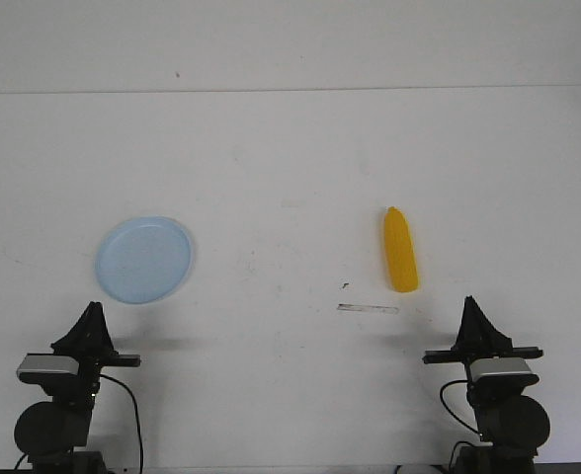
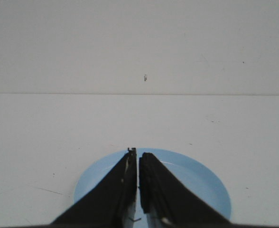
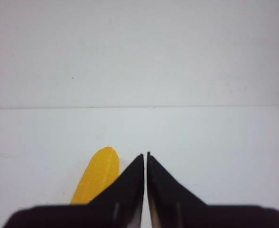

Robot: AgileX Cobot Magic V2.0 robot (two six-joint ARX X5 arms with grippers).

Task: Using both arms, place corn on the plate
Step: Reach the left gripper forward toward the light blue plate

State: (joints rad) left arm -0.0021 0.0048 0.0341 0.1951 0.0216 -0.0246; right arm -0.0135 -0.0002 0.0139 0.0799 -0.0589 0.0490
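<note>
The yellow corn (image 1: 400, 250) lies on the white table right of centre, its pointed end away from me. The pale blue plate (image 1: 143, 259) lies left of centre, with nothing on it. My left gripper (image 1: 93, 314) is shut and empty near the front edge, just in front of the plate; the left wrist view shows its gripper (image 2: 137, 153) over the plate (image 2: 196, 180). My right gripper (image 1: 470, 306) is shut and empty near the front edge, to the right of the corn; the right wrist view shows its gripper (image 3: 145, 155) beside the corn (image 3: 97, 176).
A thin pale strip (image 1: 368, 309) and a small dark speck (image 1: 345, 286) lie on the table just in front of the corn. The table's far edge meets a plain wall. The table's right edge shows at the far right.
</note>
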